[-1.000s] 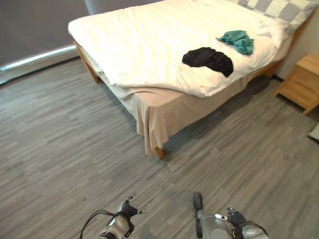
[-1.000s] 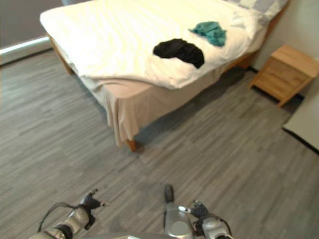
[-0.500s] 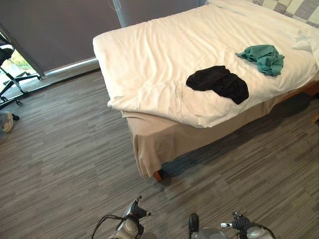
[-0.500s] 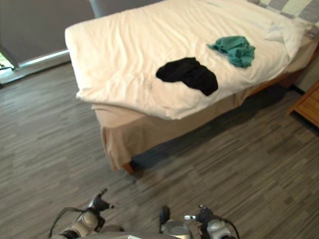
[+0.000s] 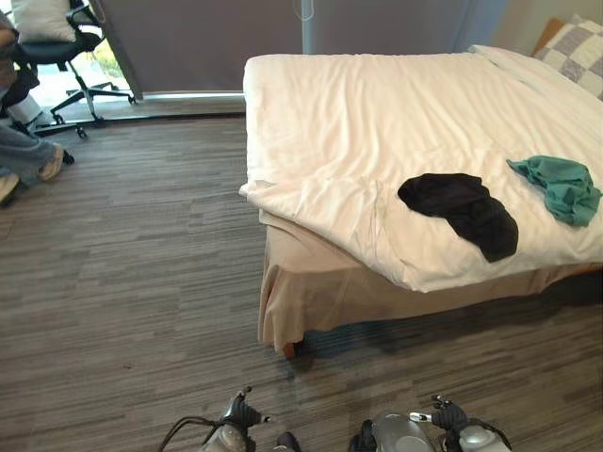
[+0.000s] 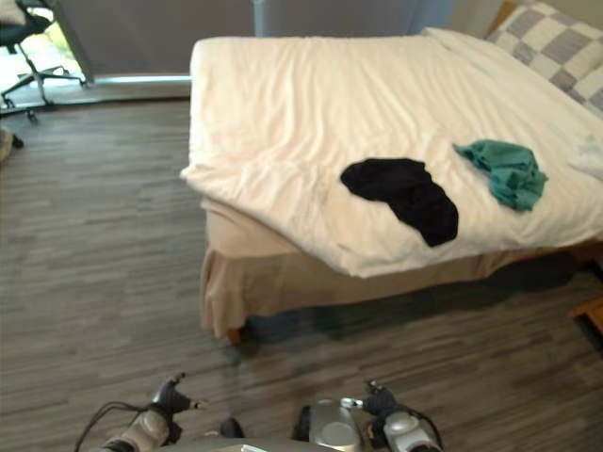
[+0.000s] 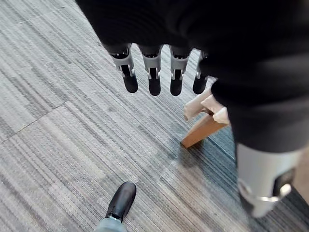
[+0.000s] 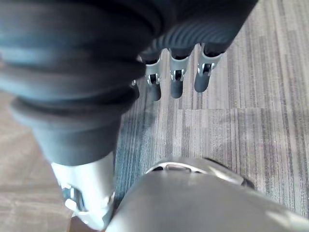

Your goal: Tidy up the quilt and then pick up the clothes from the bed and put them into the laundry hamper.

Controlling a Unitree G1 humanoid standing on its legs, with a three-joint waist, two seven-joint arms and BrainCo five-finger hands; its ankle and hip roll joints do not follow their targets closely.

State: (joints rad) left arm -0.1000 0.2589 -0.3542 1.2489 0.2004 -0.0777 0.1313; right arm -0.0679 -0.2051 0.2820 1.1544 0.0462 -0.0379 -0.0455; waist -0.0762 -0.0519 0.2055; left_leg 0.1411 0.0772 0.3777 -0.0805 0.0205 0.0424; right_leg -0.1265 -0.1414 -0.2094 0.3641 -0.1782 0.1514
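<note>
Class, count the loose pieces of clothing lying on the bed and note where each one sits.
2. A black garment lies on the white quilt near the bed's near edge; a teal garment lies beside it, closer to the checked pillow. Folds could hide more.

Cream-white quilt (image 5: 396,141) over a tan bed skirt (image 5: 377,301). Black clothes (image 5: 462,209) at about 1 o'clock, teal-green clothes (image 5: 561,185) further that way. Grey and white checked pillow (image 5: 575,52) at 1 o'clock. Grey striped floor (image 5: 122,282). Black chair (image 5: 66,47) at 10 o'clock.
</note>
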